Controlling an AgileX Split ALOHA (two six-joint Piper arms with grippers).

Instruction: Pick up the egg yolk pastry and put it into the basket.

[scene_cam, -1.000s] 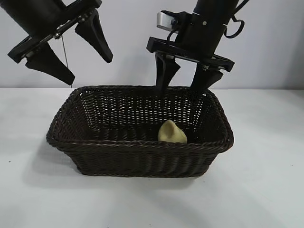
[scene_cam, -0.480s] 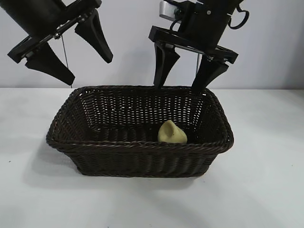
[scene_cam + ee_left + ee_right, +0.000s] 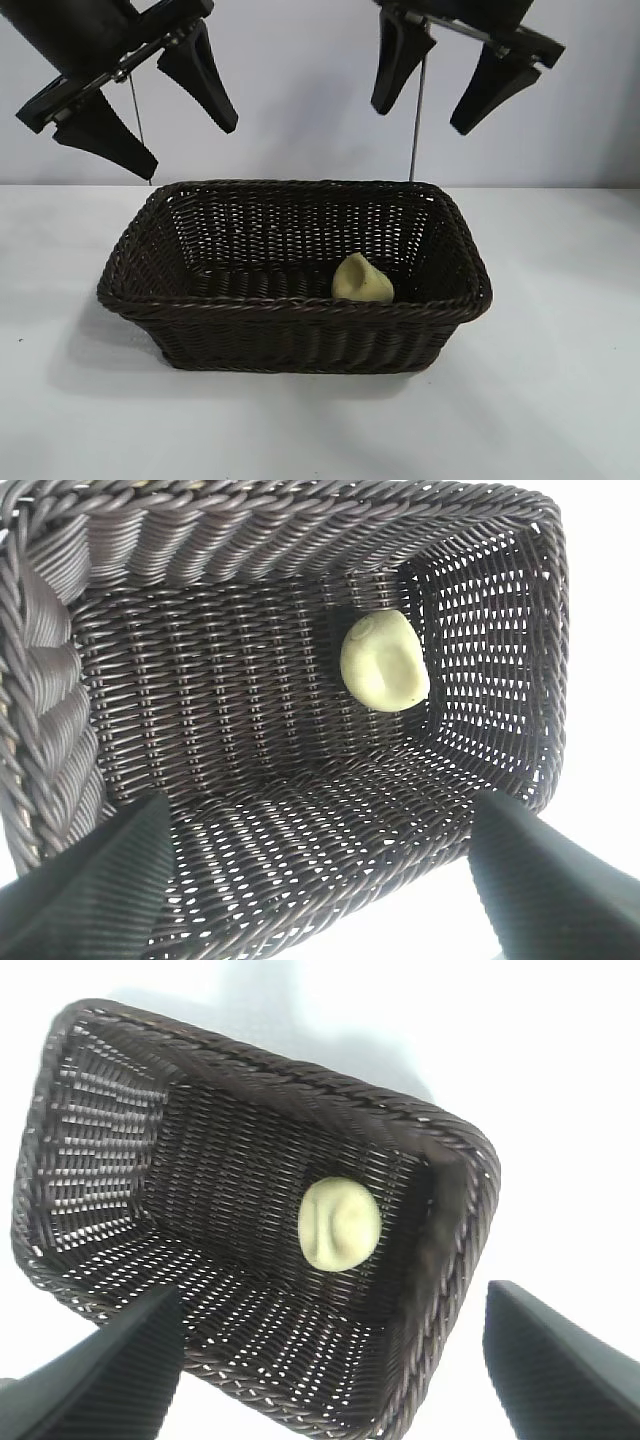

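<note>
Two arms hang above a white worktop [image 3: 560, 400], and between them sits the basket [image 3: 290, 335], the biggest thing on it, dark woven wicker with a braided rim. The left tool [image 3: 150, 105] hovers high above the basket's left end, its fingers spread wide with nothing between them. The right tool [image 3: 462, 72] is up near the top of the exterior view, above the basket's back right corner, fingers likewise wide apart and empty; both wrist views look straight down into the basket between bare finger tips. Smallest of all, the egg yolk pastry [image 3: 362, 279] lies on the basket floor toward the right end, close to the near wall, pale yellow with its dimple showing [image 3: 340, 1224] and tipped a little on its side.

Judged from how things lie, the task looks essentially done: the pastry is inside the basket and free of both tools. What seems left is only for the arms to clear off and park.
</note>
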